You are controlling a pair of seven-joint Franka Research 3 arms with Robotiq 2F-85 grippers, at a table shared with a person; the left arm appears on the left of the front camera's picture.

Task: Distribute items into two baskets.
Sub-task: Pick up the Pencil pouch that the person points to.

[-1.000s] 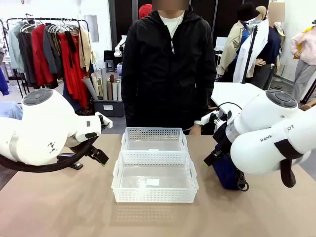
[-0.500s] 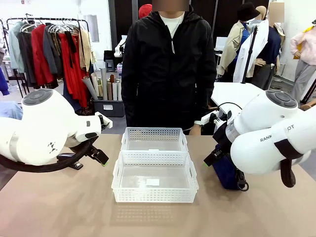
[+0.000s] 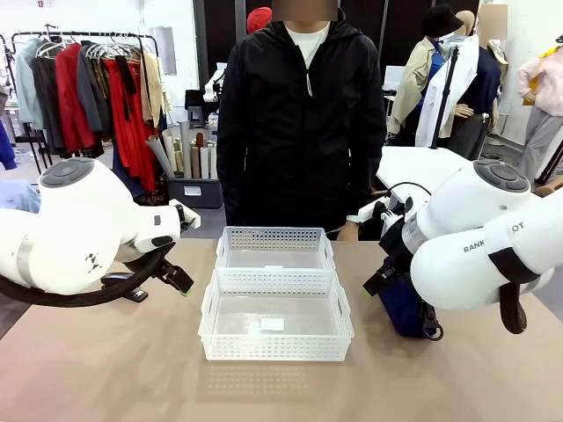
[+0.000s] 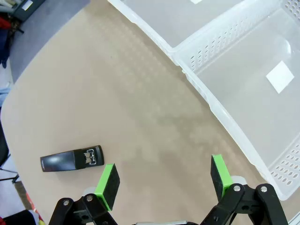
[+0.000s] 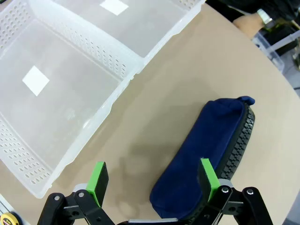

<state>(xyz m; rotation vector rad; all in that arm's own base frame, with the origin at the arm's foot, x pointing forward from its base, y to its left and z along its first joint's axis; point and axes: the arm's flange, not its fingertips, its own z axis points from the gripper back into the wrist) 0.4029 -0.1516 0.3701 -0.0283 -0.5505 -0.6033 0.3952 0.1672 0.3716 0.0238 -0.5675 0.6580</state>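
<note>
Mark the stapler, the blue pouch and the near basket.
stapler (image 4: 70, 161), left wrist view, middle of its black body.
blue pouch (image 5: 206, 136), right wrist view, its fabric side.
near basket (image 3: 275, 348), front view, its perforated front wall.

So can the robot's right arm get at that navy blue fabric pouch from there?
Probably yes. The navy blue soft fabric zip pouch lies on the tan table just below the open jaws of the right arm, with nothing between them; the white plastic baskets sit off to one side.
</note>
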